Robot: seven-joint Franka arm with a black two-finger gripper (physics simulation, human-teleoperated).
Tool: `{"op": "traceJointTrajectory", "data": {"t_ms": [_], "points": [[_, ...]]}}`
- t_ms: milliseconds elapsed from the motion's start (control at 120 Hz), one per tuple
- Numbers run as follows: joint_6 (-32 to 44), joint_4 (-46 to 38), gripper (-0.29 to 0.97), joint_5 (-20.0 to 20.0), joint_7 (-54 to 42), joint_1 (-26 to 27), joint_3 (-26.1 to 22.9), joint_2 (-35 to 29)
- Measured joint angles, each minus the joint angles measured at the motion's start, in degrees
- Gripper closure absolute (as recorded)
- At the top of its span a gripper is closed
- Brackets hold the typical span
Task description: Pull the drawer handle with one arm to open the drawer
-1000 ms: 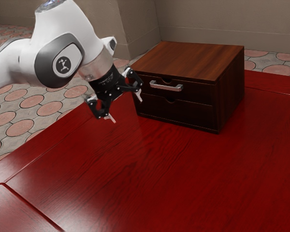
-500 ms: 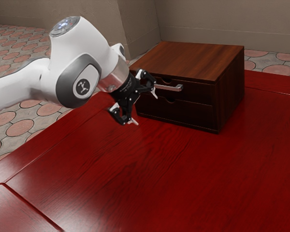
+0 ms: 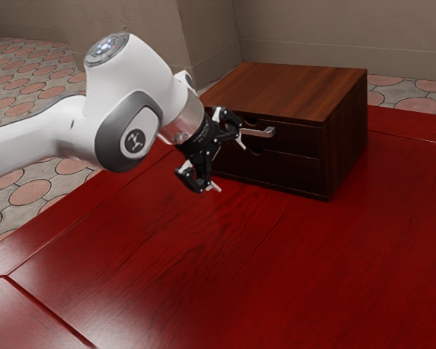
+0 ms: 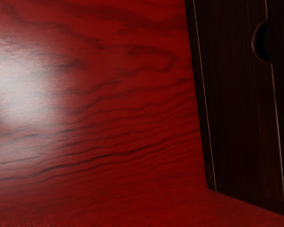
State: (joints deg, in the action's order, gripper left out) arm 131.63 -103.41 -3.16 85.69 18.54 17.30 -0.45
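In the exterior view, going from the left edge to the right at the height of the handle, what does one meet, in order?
white arm → gripper → drawer handle → cabinet's side panel

Soft even light, tabletop [image 4: 23, 85] glare

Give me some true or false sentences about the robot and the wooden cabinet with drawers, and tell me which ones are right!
1. The gripper is open. True.
2. The silver handle is on the upper drawer. True.
3. The upper drawer is pulled far out. False: it sits flush with the front of the cabinet.
4. The table is blue. False: it is shiny red wood.
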Motion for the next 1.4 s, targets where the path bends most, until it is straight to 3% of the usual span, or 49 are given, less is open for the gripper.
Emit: {"op": "traceJointTrajectory", "data": {"t_ms": [450, 908, 1100, 1400], "points": [[0.25, 0.29, 0.00, 0.08, 2.81, -0.40, 1.49, 0.02], [1.08, 3.18, 0.00, 0.36, 4.19, -6.05, 0.22, 3.74], [1.72, 6.17, 0.00, 0.30, 4.53, -1.85, -0.57, 6.00], [1.92, 9.57, 0.00, 0.24, 4.82, -3.34, -0.33, 9.55]]}}
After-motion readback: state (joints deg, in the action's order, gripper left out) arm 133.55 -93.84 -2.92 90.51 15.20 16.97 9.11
